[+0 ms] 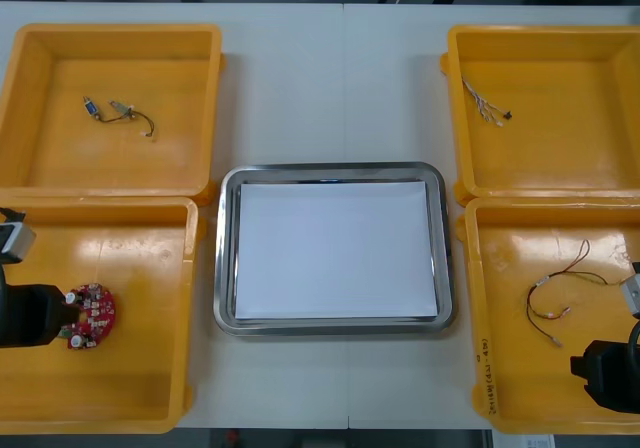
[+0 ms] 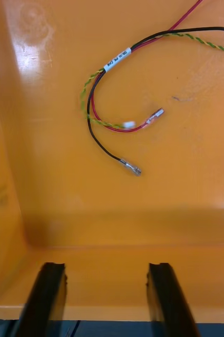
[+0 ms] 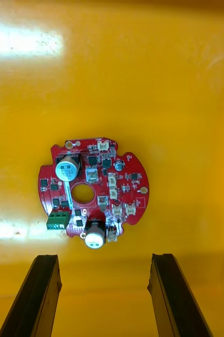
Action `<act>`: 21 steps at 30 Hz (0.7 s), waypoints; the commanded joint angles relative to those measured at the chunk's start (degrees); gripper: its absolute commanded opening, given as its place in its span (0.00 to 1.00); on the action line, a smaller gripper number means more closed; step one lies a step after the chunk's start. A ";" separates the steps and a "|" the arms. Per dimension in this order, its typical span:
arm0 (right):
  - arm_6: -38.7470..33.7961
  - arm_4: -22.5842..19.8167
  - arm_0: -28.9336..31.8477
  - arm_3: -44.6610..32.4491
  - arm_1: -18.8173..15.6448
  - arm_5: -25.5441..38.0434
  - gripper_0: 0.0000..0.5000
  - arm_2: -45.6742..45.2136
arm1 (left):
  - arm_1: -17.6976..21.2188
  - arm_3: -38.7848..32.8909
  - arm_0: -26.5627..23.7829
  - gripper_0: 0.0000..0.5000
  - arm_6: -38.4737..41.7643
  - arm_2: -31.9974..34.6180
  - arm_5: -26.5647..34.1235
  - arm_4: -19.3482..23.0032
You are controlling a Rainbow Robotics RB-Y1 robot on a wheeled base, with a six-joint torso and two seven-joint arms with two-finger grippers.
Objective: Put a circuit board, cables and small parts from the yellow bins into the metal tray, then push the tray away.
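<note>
The first pick seems pending; the tray [image 1: 330, 171] at the bench's middle holds nothing. Left hand [image 3: 104, 258], open, faces the board [image 3: 93, 192] in the near-left corner bin [image 1: 100, 206]; right hand [image 2: 106, 266], open, faces cables [image 2: 117, 59]. Next: straddle the board, then close.

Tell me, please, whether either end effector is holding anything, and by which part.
Nothing is held. The left end effector hangs open short of the red circuit board; the right end effector hangs open short of the cables.

Your red circuit board [image 1: 91, 316]: flat, near-left yellow bin [image 1: 130, 388] | red-black-yellow cable [image 2: 117, 59]: loose, near-right yellow bin [image 1: 520, 388] | metal tray [image 1: 330, 171]: white inside, between
</note>
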 commanded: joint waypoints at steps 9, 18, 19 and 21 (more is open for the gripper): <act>-3.61 -0.19 -1.73 -1.95 0.62 0.67 1.00 -3.51 | 3.90 -2.63 -1.59 1.00 -9.14 15.22 12.38 11.00; -11.96 -0.89 -11.75 -1.95 0.71 11.65 1.00 -5.62 | 5.22 -2.37 -2.99 1.00 -16.79 16.27 13.79 14.42; -13.19 -0.98 -13.07 -1.95 0.71 12.79 1.00 -5.62 | 5.66 -2.37 -2.99 1.00 -18.11 16.27 13.61 15.57; -14.95 -1.07 -15.09 -1.95 0.71 14.64 1.00 -5.44 | 6.19 -2.37 -2.99 1.00 -19.69 16.19 13.35 17.15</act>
